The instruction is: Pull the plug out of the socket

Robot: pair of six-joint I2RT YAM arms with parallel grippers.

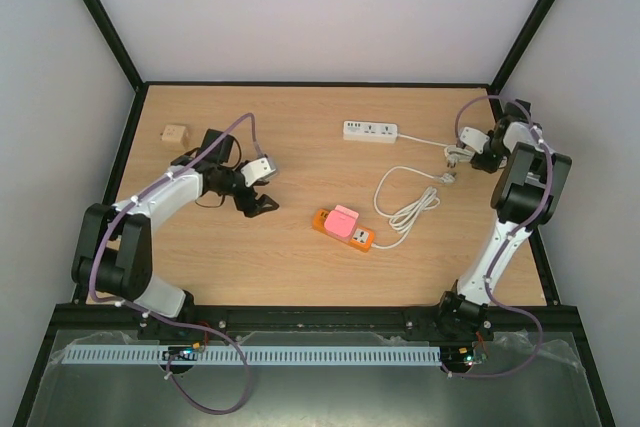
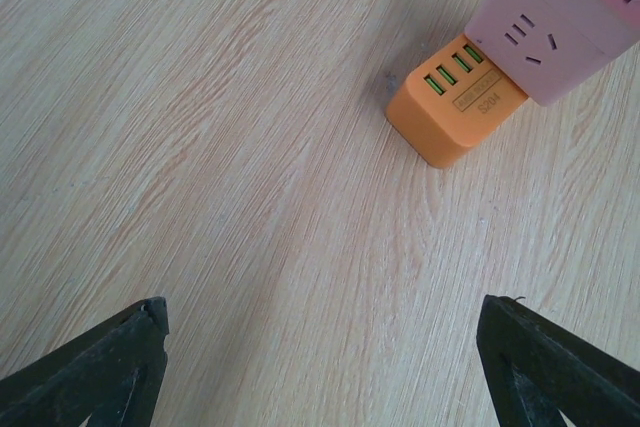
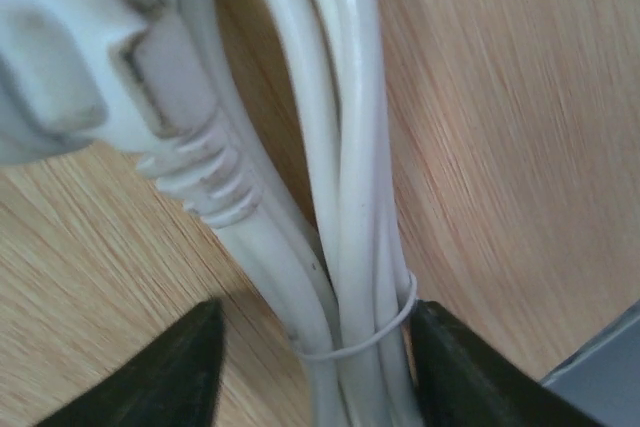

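- So far, as we judge it, nothing of the task is done: the pink plug (image 1: 343, 219) sits fully seated on the orange socket (image 1: 361, 238), near the middle of the desk (image 1: 250, 277), a little right of centre.
- The whole job is left: reach the plug, grip its pink body and pull it clear, likely with the socket steadied.
- Our left gripper (image 1: 258, 202) hovers left of the socket, apart from it, its jaws wide with only bare wood between them.
- Our right gripper (image 1: 455, 155) is at the far right. Its jaws are parted and straddle a white cable bundle (image 3: 350, 197) beside a white plug (image 3: 90, 67). We see a gap on one side, so it does not look clamped.
- The pink plug is a smooth, rounded block with pin slots on its face, and the orange socket shows four green ports (image 2: 460, 67) on its end.
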